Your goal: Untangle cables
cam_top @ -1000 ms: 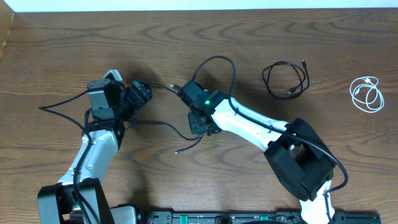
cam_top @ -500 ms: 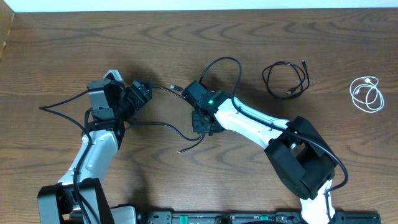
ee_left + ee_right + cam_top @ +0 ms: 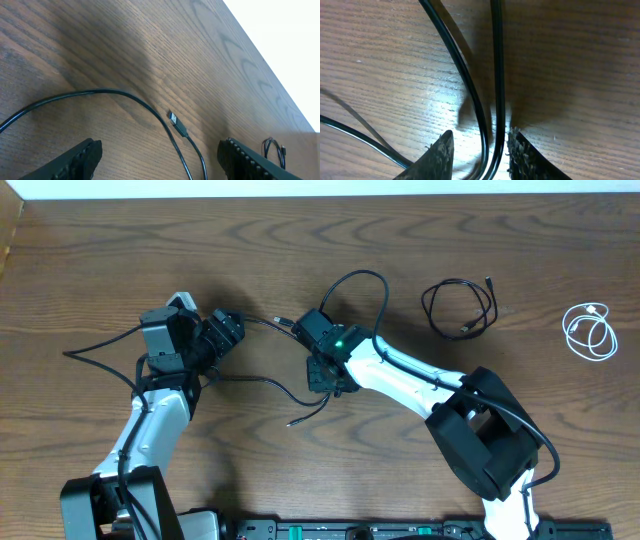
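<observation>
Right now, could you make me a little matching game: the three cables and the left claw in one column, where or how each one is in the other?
Things:
1. white cable
2. coiled black cable
3. long black cable
4. left gripper

Place or state:
A. two strands pass between the fingers of the right gripper
B. fingers wide apart, holding nothing
C. coiled alone, farthest right
D. lies left of the white one

Pairs: 1-C, 2-D, 3-A, 4-B
</observation>
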{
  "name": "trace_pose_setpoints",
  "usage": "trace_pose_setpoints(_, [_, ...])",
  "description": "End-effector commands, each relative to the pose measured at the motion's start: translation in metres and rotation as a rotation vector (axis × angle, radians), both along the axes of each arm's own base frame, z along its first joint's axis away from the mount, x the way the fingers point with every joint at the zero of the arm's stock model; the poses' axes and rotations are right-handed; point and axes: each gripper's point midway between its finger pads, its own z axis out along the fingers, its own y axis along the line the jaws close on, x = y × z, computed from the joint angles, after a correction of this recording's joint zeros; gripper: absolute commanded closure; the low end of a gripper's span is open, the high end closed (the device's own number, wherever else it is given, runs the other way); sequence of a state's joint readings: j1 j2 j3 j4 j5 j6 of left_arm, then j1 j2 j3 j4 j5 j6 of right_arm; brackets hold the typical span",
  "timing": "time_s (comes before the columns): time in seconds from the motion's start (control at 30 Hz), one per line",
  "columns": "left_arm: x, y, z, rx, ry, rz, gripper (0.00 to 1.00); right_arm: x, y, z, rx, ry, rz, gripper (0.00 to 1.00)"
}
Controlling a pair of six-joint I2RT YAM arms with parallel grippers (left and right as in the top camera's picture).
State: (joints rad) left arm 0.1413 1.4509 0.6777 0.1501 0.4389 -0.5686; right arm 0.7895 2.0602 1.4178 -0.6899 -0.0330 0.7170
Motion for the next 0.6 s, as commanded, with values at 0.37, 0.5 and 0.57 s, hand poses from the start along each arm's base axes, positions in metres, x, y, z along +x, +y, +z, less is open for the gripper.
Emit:
trace_pose_setpoints(0.37, [0.006,0.005,0.007,0.019,-0.021,0.008,0.21,-0.004,0.001,-0.018,-0.021,0.020,-0.002,0.69])
trace_pose_setpoints(0.5, [0.006,0.005,0.007,0.019,-0.021,0.008,0.21,-0.004,0.001,-0.018,-0.019,0.018,-0.002,0.80])
trace_pose_setpoints(0.57, [0.006,0.005,0.007,0.019,-0.021,0.008,0.21,-0.004,0.002,-0.018,-0.018,0.017,-0.002,0.84])
